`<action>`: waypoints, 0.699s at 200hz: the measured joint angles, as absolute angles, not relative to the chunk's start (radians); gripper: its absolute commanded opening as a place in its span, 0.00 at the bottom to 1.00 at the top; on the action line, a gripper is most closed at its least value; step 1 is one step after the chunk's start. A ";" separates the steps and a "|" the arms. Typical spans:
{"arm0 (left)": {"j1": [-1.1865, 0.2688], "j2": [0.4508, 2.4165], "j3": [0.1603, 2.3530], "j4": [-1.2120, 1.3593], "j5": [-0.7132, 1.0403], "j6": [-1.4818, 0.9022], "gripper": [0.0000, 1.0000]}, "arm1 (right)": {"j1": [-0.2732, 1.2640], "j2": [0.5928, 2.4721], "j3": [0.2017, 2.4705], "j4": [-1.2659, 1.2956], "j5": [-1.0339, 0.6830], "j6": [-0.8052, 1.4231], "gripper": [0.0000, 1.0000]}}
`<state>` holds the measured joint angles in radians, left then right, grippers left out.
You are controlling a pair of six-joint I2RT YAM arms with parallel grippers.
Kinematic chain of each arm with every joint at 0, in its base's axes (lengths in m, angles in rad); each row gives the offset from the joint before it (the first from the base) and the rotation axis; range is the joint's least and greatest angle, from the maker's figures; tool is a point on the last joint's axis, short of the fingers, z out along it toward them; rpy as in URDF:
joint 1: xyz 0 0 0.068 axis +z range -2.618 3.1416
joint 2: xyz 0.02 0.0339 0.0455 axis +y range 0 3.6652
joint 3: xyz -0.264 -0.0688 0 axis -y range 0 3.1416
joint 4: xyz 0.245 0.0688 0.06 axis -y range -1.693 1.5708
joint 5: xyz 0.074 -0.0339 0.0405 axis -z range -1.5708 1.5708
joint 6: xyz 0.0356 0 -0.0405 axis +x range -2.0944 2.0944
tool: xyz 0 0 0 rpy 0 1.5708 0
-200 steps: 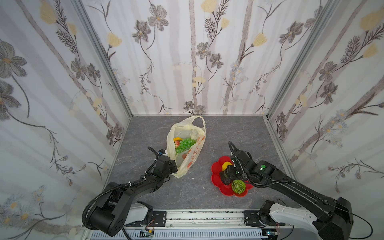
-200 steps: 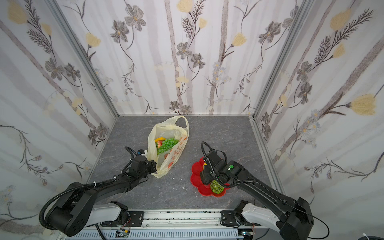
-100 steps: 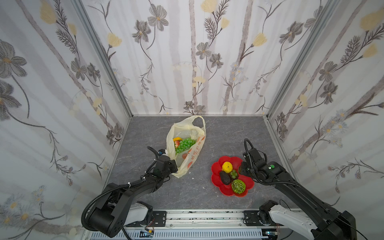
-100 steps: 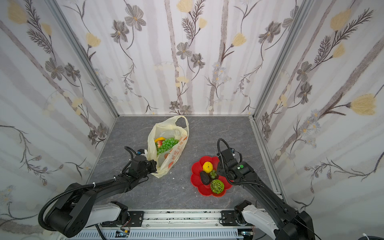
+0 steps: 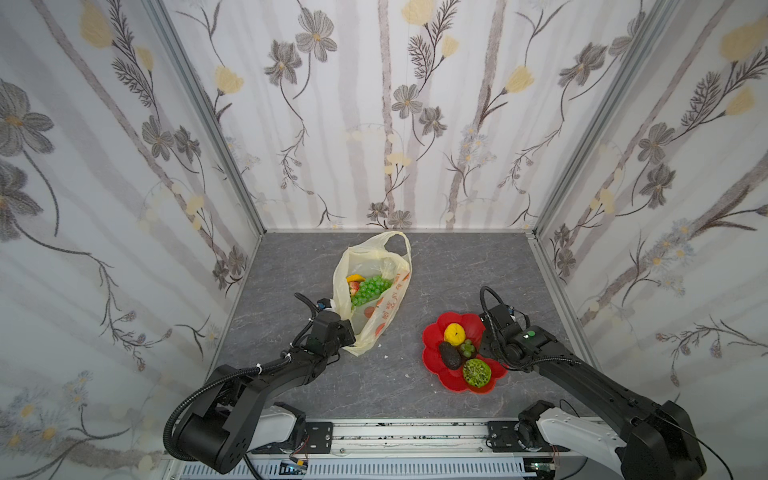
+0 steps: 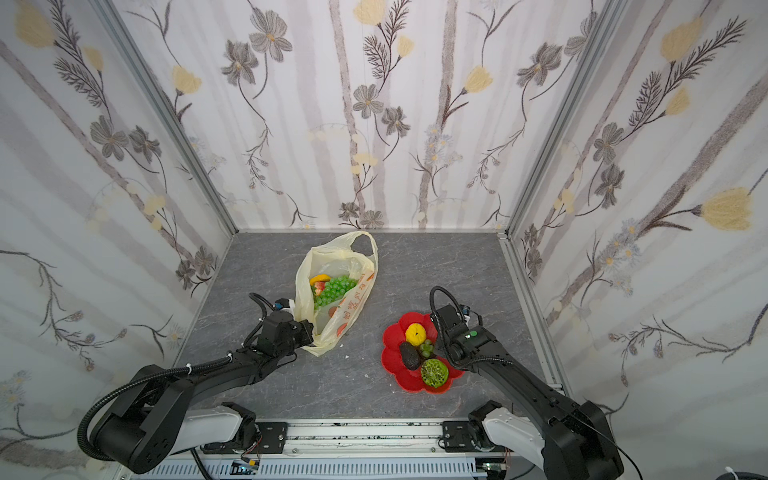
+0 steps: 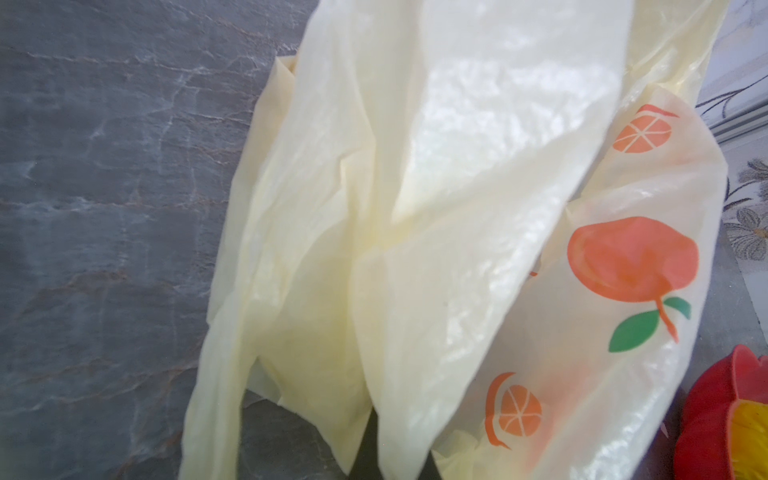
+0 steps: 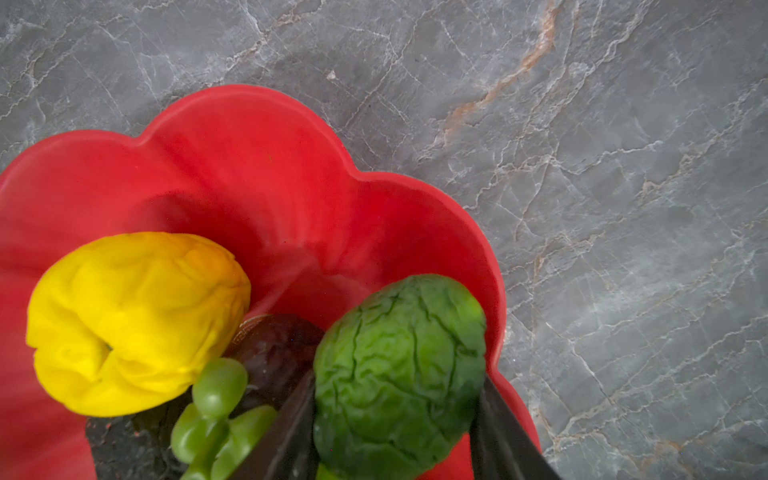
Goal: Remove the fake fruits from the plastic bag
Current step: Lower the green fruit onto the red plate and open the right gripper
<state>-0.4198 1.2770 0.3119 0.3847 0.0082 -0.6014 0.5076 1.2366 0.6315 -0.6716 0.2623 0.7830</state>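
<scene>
The plastic bag (image 5: 386, 303) (image 6: 353, 299) lies at the table's middle with its mouth open upward. Inside it show a green grape bunch (image 5: 370, 289) (image 6: 334, 286), a red strawberry (image 5: 354, 286) and a yellow piece (image 5: 355, 277). My left gripper (image 5: 351, 334) (image 7: 395, 461) is shut on the bag's (image 7: 415, 208) near rim. My right gripper (image 8: 397, 386) is shut on a wrinkled green fruit (image 8: 399, 365) at the red plate's right rim; in both top views the wrist hides that fruit.
The red flower-shaped plate (image 5: 430, 357) (image 6: 388, 353) (image 8: 249, 145) holds a yellow fruit (image 5: 454, 333) (image 8: 137, 320), small green grapes (image 5: 467, 348), a dark avocado (image 5: 450, 356) and a bumpy green ball (image 5: 476, 372). Papered walls close three sides.
My right gripper has swung from over the plate's middle to its right rim, uncovering the fruits on it. The left arm and the bag have stayed put.
</scene>
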 measured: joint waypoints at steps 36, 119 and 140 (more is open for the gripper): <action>-0.420 1.282 0.312 0.385 0.007 -0.601 0.00 | 0.508 1.265 0.629 -0.640 0.260 0.784 0.49; -0.420 1.297 0.315 0.386 0.007 -0.601 0.00 | 0.508 1.289 0.617 -0.582 0.231 0.784 0.59; -0.420 1.303 0.316 0.385 0.007 -0.601 0.00 | 0.509 1.288 0.617 -0.582 0.231 0.784 0.61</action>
<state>-0.4198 1.3029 0.3157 0.3855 0.0074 -0.6014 0.5087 1.2877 0.6170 -0.5816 0.2310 0.7837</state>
